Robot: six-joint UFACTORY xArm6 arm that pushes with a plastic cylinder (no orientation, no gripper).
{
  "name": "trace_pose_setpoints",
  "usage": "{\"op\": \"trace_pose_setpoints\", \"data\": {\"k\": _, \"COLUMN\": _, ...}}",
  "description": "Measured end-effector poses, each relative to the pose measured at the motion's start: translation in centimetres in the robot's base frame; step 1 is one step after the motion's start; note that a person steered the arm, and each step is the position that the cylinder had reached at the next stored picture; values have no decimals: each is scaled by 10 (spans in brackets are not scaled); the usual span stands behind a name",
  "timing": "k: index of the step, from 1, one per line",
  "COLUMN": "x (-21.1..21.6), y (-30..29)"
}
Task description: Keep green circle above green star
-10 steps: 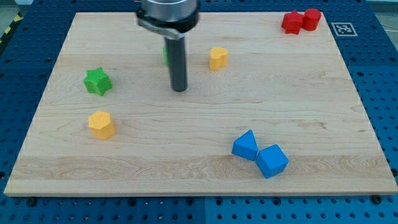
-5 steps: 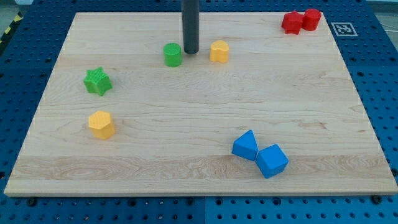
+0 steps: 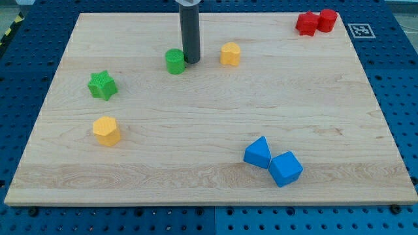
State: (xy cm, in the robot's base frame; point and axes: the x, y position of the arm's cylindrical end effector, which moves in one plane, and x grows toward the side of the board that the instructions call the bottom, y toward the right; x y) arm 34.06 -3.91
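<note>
The green circle [image 3: 174,61] sits on the wooden board in the upper middle. The green star [image 3: 102,85] lies lower and further to the view's left. My tip [image 3: 191,61] stands on the board right beside the green circle, touching or almost touching its right side. The dark rod rises from there out of the view's top.
A yellow block [image 3: 229,54] lies just right of my tip. Another yellow block [image 3: 106,130] lies below the green star. Two blue blocks [image 3: 257,153] [image 3: 286,169] touch at the lower right. Two red blocks [image 3: 306,23] [image 3: 327,19] touch at the top right corner.
My tip went from the board's middle up to the right of the green circle, then came down-left against it. The green circle has shifted a little to the left and down.
</note>
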Motion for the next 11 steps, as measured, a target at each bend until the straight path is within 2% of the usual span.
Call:
{"op": "trace_pose_setpoints", "data": {"k": 6, "x": 19, "y": -21}}
{"op": "trace_pose_setpoints", "data": {"k": 9, "x": 29, "y": -84}}
{"op": "trace_pose_setpoints", "data": {"k": 11, "x": 24, "y": -96}}
